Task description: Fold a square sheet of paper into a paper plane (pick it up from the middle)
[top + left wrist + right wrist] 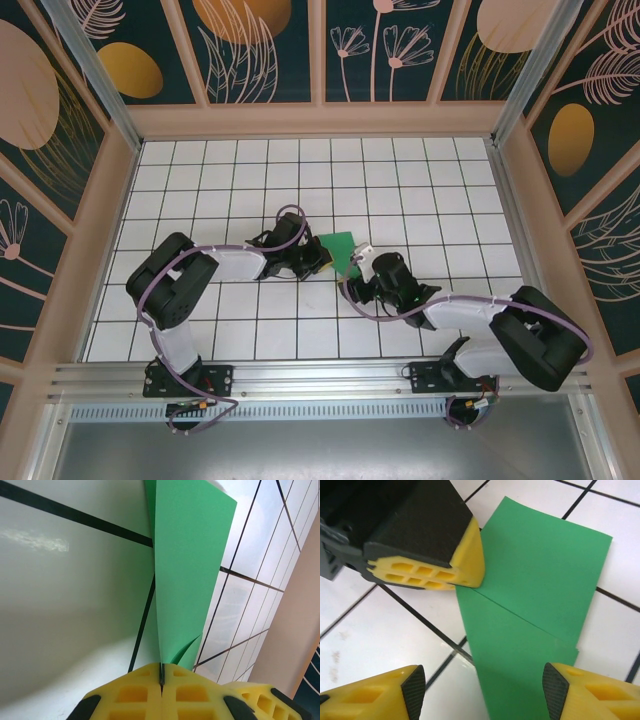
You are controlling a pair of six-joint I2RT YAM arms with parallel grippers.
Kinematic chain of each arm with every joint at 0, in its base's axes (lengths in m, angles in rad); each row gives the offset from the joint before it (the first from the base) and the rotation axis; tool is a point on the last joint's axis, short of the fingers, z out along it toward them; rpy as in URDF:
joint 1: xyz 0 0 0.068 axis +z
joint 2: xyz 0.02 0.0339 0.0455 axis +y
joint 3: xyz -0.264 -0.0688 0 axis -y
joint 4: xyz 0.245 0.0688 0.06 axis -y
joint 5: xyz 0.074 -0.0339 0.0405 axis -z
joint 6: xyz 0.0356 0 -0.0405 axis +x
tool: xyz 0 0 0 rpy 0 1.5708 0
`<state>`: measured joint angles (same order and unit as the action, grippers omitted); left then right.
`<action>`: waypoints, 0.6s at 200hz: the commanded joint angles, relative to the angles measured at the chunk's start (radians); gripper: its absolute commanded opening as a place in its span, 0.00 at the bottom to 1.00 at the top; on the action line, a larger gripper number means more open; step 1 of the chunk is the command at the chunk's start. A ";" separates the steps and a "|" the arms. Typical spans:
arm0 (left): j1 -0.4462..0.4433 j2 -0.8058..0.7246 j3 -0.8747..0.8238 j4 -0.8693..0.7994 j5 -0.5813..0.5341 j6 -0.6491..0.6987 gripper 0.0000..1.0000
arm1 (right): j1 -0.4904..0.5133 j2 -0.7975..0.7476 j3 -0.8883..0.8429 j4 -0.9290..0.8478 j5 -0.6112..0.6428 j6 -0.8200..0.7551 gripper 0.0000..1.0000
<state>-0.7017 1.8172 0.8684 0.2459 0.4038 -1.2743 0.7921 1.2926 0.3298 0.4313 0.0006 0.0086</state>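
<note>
Paper [540,580], a folded green wedge, lies just under the spread right jaws. Left jaws pinch its edge beside the crease, probably anchoring it so the right can press the next fold.

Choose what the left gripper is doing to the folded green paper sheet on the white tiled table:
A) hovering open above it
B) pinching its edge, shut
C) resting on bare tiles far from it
B: in the left wrist view, the left gripper is shut, with the edge of the folded green paper sheet caught in the seam between its yellow fingers.
</note>
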 commanded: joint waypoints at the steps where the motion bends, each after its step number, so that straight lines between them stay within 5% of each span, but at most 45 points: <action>1: -0.007 -0.027 0.043 -0.046 -0.009 -0.012 0.03 | 0.026 0.024 0.002 0.081 0.096 -0.084 0.66; 73: -0.005 -0.032 0.064 -0.099 -0.019 -0.010 0.03 | 0.062 0.221 0.097 0.157 0.158 -0.166 0.58; 120: -0.006 -0.037 0.077 -0.130 -0.026 0.003 0.04 | 0.066 0.271 0.069 0.265 0.174 -0.209 0.36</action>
<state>-0.7017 1.8145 0.9134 0.1600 0.3897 -1.2736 0.8513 1.5578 0.4103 0.5861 0.1528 -0.1642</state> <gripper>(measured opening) 0.070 0.392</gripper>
